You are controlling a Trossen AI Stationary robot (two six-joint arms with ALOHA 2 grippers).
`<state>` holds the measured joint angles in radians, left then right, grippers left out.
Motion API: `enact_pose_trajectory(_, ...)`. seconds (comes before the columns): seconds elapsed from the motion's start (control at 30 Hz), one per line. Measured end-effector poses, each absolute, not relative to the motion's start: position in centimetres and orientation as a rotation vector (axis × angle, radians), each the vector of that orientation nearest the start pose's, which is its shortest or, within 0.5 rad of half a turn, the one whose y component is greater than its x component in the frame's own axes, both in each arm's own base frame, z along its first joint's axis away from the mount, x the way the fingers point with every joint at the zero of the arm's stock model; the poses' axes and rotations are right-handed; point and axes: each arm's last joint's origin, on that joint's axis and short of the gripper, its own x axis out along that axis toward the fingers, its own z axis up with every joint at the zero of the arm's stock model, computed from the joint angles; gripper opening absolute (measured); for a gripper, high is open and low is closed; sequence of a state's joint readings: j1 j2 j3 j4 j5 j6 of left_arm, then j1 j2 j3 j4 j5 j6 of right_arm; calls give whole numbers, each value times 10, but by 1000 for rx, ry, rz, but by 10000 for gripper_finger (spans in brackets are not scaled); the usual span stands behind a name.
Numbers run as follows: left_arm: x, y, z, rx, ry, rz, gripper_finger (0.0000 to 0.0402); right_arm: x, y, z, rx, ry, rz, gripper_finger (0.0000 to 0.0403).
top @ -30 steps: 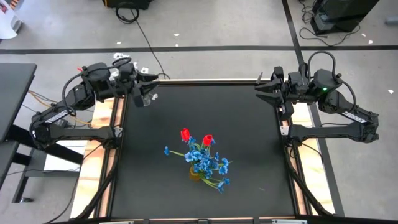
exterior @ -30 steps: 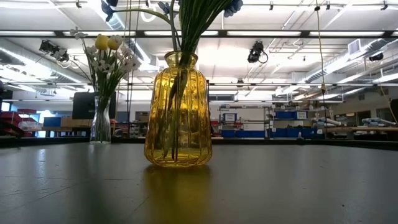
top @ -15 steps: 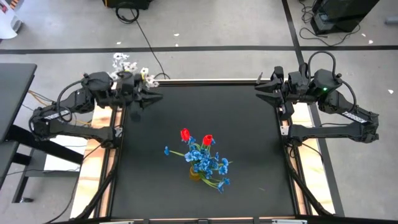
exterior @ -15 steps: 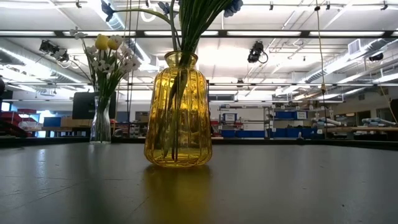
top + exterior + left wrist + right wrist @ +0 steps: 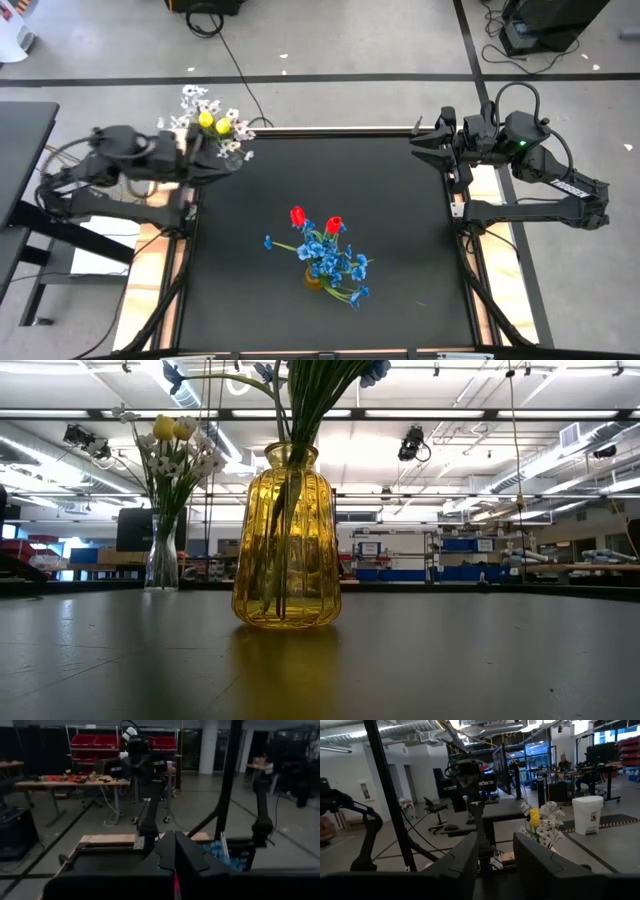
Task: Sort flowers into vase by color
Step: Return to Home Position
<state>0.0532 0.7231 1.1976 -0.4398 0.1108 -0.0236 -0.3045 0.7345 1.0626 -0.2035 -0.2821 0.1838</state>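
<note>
yellow vase (image 5: 286, 540) stands near the centre of the counter (image 5: 400, 250) and holds the blue sprays (image 5: 335, 265) and two red tulips (image 5: 298, 215). transparent vase (image 5: 162, 555) stands at the far left corner and holds the white sprays (image 5: 192, 97) and yellow tulips (image 5: 207, 121). left claw (image 5: 174, 845) sits just beside that corner, fingers narrow, pressed together. right claw (image 5: 496, 840) waits at the far right edge, fingers part open.

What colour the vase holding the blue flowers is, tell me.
The vase is see-through amber yellow, with upright ribs; the low view shows it best.
</note>
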Motion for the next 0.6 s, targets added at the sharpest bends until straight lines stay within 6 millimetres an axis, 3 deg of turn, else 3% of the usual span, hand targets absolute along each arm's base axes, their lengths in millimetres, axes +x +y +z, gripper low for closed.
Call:
enact_pose_trajectory(0.27,34,-1,437,70,-131,-53,6,128,-32,428,148,-121,-12,133)
enact_pose_trajectory(0.6,15,-4,335,-84,-270,-115,7,128,-32,428,148,-121,-11,133)
